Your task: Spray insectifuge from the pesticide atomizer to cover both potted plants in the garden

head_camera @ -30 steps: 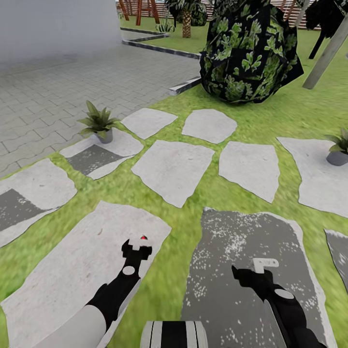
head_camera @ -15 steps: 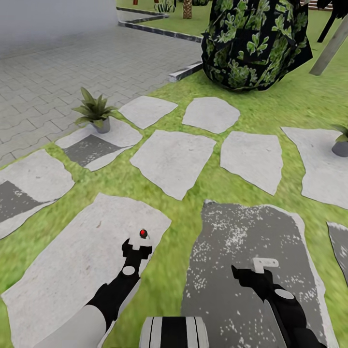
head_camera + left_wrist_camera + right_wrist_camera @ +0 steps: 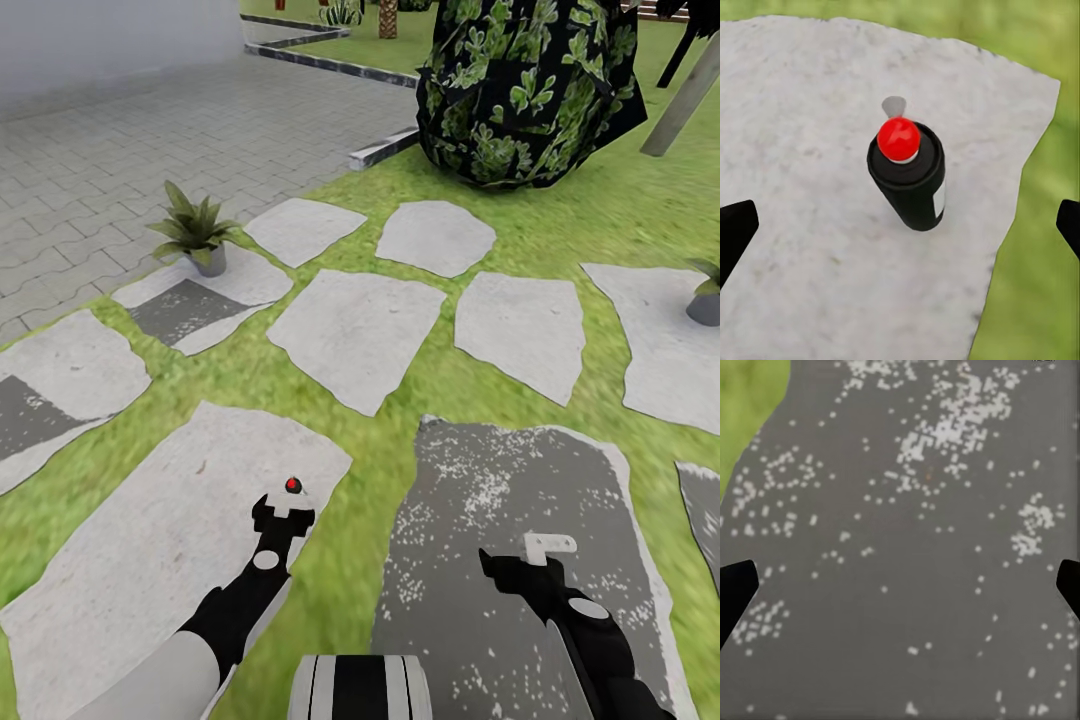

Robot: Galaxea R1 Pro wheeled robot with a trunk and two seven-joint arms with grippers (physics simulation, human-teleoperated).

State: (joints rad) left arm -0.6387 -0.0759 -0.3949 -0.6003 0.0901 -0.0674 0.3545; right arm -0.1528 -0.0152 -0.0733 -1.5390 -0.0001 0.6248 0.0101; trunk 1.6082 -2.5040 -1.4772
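The pesticide atomizer (image 3: 916,185), a dark bottle with a white label and red top, stands upright on a pale stepping stone (image 3: 150,560). From the head camera only its red top (image 3: 293,485) peeks past my left gripper (image 3: 283,511). That left gripper (image 3: 902,226) is open above the bottle, fingers wide on either side and not touching it. My right gripper (image 3: 515,560) hangs open over a dark speckled stone (image 3: 922,547) with nothing in it. One potted plant (image 3: 195,233) sits at the far left by the paving, the other (image 3: 705,296) at the right edge.
A big dark round bush (image 3: 525,85) stands at the back, with a slanted grey post (image 3: 690,90) to its right. Grey paving (image 3: 120,150) lies at the left. Several irregular stepping stones (image 3: 355,335) cross the lawn (image 3: 330,570) between me and the plants.
The whole head view has shifted a little since a second ago, so the camera moved. Both arms keep the same places in the view, but the atomizer has shifted slightly relative to my left gripper.
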